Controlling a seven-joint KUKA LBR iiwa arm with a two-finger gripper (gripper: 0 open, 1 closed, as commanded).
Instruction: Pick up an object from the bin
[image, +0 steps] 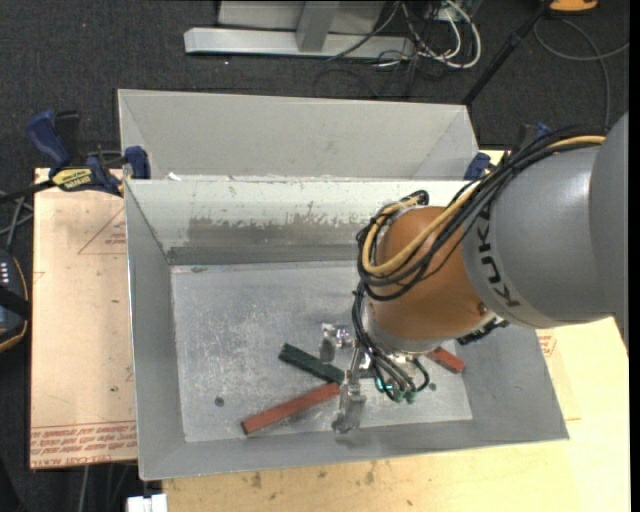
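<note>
My gripper (340, 378) is low in the front middle of the bin, under the arm's orange cover. Its fingers stand open, one fingertip (330, 340) toward the back and the other (348, 414) toward the front. A dark green flat bar (308, 361) lies aslant on the floor, its right end reaching in between the fingers. Just in front of it lies a long reddish-brown bar (288, 410), whose right end also reaches the gap. The fingers straddle both ends without visibly pressing on either.
A small red piece (449, 361) pokes out from under the arm's cover to the right of the gripper. The arm covers the bin's right part. Bare scratched floor stretches to the left and back of the bars.
</note>
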